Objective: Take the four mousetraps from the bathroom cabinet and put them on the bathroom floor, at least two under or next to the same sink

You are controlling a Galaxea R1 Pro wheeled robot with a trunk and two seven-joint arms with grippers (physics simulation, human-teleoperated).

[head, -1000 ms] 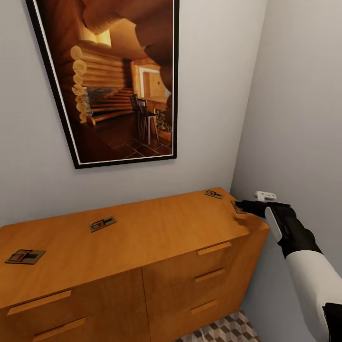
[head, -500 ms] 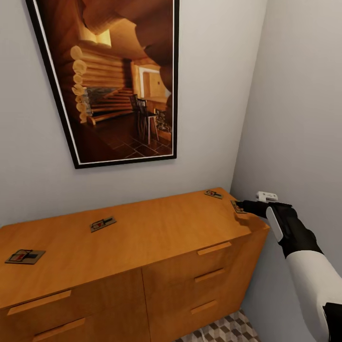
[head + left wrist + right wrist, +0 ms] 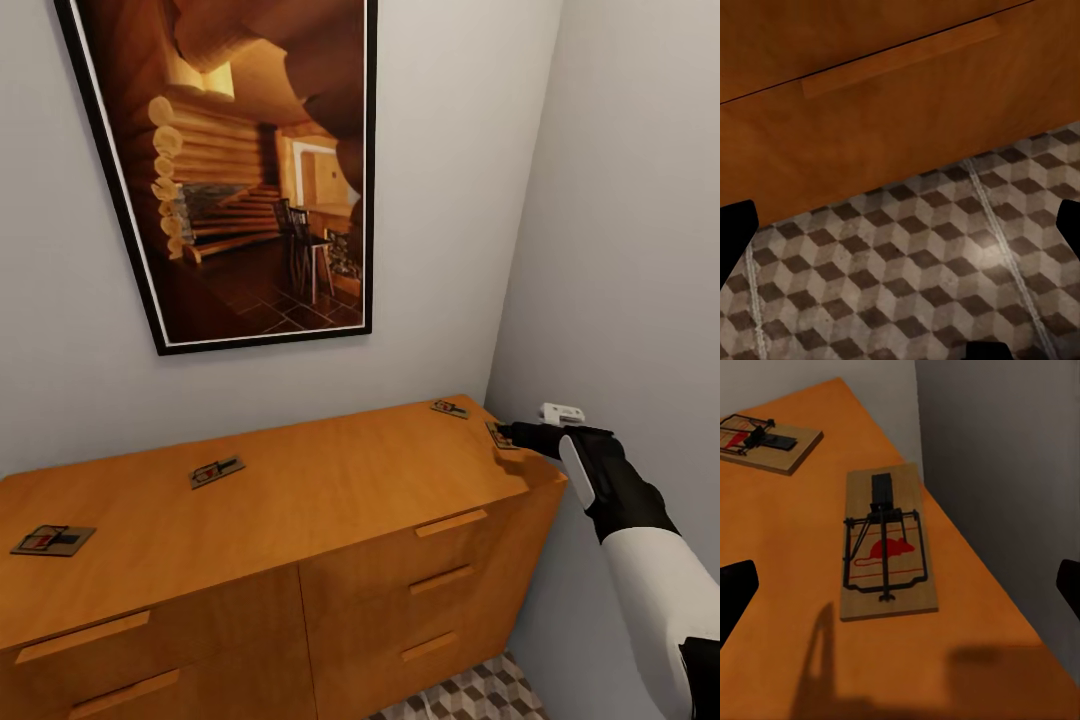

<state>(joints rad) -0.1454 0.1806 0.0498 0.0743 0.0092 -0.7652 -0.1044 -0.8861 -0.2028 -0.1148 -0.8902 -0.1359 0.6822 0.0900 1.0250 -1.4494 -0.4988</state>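
Four traps: all four small flat brown wooden mousetraps with thin black wire parts lie on top of the low orange-brown wooden cabinet (image 3: 300, 560), used here as a tabletop.
Trap one: it lies near the far left edge of the top (image 3: 53, 540).
Trap two: it lies toward the middle of the top, nearer the wall (image 3: 217, 471).
Trap three: it lies by the back right corner, close to the wall (image 3: 450, 408).
Trap four: it lies at the right edge of the top, with a red mouse shape printed on it (image 3: 885, 542).
Work done: none that I can see. No trap is on the floor.
Work left: I think all four traps must go down to the brown, beige and grey cube-pattern tile floor (image 3: 922, 285), with two of them by the sink.
Right hand: the black right hand (image 3: 515, 436) is at the right end of the cabinet, just beside trap four. Its fingers are spread wide apart and it holds nothing. I cannot tell if it touches the trap.
Left hand: the black left hand (image 3: 900, 247) is wide open and holds nothing. It hangs low over the tile floor, in front of the cabinet's drawer fronts.
Next bit: I think the right hand needs to close on trap four.
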